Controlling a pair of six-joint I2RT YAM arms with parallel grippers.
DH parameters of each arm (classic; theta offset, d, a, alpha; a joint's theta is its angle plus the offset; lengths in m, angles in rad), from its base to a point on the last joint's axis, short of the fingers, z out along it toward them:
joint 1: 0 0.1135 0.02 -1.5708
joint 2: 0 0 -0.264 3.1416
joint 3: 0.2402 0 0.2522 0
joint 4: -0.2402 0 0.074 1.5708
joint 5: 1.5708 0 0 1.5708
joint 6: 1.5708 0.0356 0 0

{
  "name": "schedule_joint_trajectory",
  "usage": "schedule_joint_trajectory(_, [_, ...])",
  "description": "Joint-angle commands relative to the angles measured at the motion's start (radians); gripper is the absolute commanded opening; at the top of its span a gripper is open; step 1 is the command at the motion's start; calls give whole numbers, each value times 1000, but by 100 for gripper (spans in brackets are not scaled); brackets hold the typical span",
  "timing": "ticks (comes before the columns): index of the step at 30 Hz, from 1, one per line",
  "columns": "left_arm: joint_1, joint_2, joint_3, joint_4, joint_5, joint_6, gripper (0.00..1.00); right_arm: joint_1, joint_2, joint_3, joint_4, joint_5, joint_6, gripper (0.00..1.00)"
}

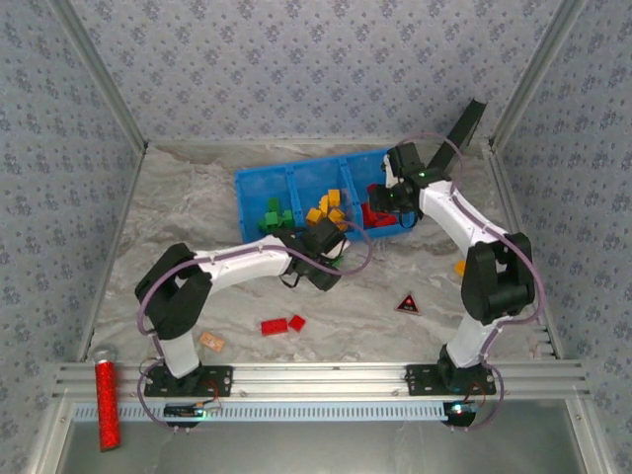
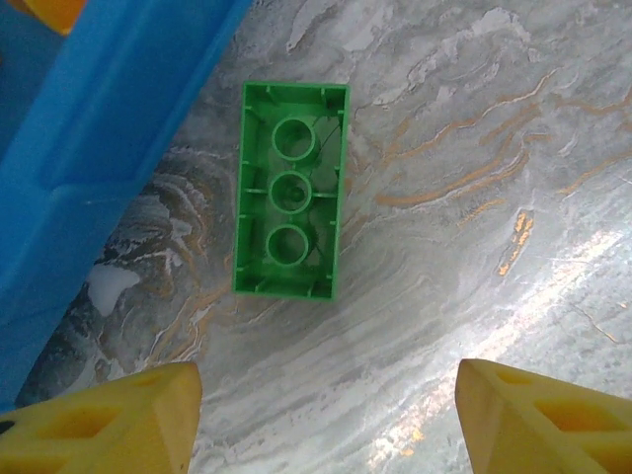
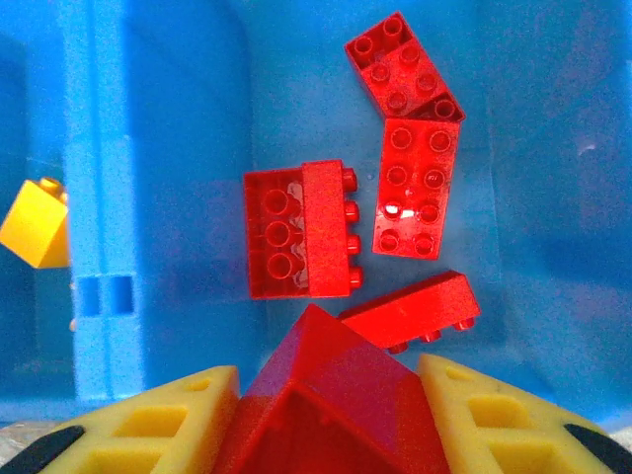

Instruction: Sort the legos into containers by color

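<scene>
Left end effector (image 2: 328,407) hangs open, empty, over green lego (image 2: 289,190); right end effector (image 3: 326,377) grips red lego (image 3: 318,420); adjacent bin wall (image 2: 99,148) may block a finger.

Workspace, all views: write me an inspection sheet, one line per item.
Surface: marbled grey table.
Job's things: blue bin holds green legos left, yellow legos middle, red legos right. Loose on the table: an upturned green brick beside the bin, two red pieces, one orange brick.
Clutter: black triangle, glittery red cylinder, tan scrap, black panel.
Grippers: left pincer open, empty, over the green brick; right pincer shut on a red brick above the red compartment.
Cables: purple cable loops along each arm.
Surroundings: patterned walls, metal rail.
</scene>
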Motion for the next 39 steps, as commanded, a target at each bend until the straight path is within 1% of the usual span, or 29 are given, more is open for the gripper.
schedule_joint_trajectory(1, [-7, 29, 35, 28, 13, 33, 69, -11, 37, 44, 1, -25, -35, 29])
schedule_joint_trajectory(8, [-4, 106, 92, 33, 25, 34, 69, -24, 90, 60, 9, -34, -42, 31])
schedule_joint_trajectory(13, [-1, 140, 117, 27, 2, 31, 69, -29, 123, 78, 10, -44, -50, 33])
schedule_joint_trajectory(20, [3, 185, 150, 6, -30, 24, 69, -30, 155, 95, 14, -59, -52, 38])
schedule_joint_trajectory(25, [10, 219, 181, -11, -43, 11, 69, -30, 156, 87, 14, -65, -69, 45])
schedule_joint_trajectory(32, [24, 246, 205, -37, -37, 2, 67, -35, 136, 67, 10, -68, -79, 59])
schedule_joint_trajectory(34, [31, 250, 209, -46, -24, -4, 66, -35, 122, 58, 11, -69, -80, 61])
schedule_joint_trajectory(39, [47, 260, 207, -55, -1, -25, 58, -35, 86, 51, -7, -70, -86, 64])
